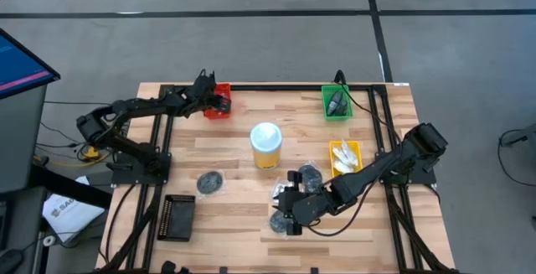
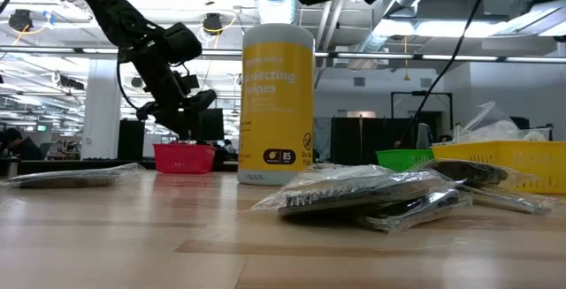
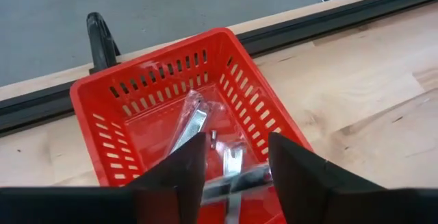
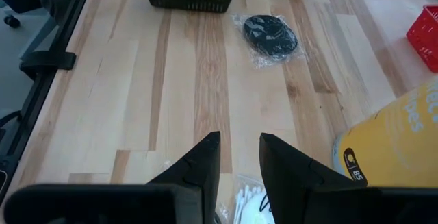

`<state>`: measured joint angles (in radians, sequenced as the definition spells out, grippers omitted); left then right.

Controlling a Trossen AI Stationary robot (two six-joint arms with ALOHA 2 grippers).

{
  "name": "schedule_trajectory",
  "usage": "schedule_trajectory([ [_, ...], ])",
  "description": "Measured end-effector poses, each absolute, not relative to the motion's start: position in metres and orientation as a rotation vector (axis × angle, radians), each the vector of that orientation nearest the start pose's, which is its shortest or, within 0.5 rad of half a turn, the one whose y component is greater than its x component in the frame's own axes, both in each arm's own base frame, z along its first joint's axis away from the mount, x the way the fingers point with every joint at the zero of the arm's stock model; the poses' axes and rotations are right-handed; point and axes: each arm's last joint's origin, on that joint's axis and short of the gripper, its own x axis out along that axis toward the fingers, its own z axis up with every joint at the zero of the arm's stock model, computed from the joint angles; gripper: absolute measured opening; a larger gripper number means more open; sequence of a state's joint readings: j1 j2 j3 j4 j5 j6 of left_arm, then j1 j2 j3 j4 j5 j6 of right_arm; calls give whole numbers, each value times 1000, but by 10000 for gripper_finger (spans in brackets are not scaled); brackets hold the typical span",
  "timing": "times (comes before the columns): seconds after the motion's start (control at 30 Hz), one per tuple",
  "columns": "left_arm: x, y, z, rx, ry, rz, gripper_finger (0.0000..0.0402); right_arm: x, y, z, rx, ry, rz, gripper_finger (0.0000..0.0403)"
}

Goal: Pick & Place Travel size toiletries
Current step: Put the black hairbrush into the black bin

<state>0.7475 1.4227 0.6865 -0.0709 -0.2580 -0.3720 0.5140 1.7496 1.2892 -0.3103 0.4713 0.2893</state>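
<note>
Wooden table [image 1: 234, 152] | trays: 4 – red tray [image 1: 217, 102], green, yellow, black | tub: 1 | left gripper [image 3: 233, 166] open over red tray | right gripper [image 4: 239, 157] fingers parted, nothing visibly held

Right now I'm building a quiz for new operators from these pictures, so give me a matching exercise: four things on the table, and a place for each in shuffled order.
Things:
1. silvery bits
2. white sachets
3. left pincer
4. yellow tub

Places:
A. in the yellow tray
B. upright near the table's middle
C. inside the red tray
D. over the red tray, fingers apart

Pairs: 1-C, 2-A, 3-D, 4-B
</note>
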Motion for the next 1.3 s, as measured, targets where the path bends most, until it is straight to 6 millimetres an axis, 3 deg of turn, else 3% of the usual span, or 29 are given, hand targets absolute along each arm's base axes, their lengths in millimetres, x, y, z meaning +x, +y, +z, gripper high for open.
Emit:
schedule_trajectory([
  [0.37,193,187,180,-520,610,1088,152,337,175,243,-89,679,-58,93],
  [0.63,194,168,211,-482,515,935,152,333,174,238,-75,731,-83,93],
  [0.93,213,106,243,-398,440,592,140,323,168,229,-87,860,-139,93],
  [1.3,236,20,245,-318,487,241,140,315,160,223,-87,963,-202,93],
])
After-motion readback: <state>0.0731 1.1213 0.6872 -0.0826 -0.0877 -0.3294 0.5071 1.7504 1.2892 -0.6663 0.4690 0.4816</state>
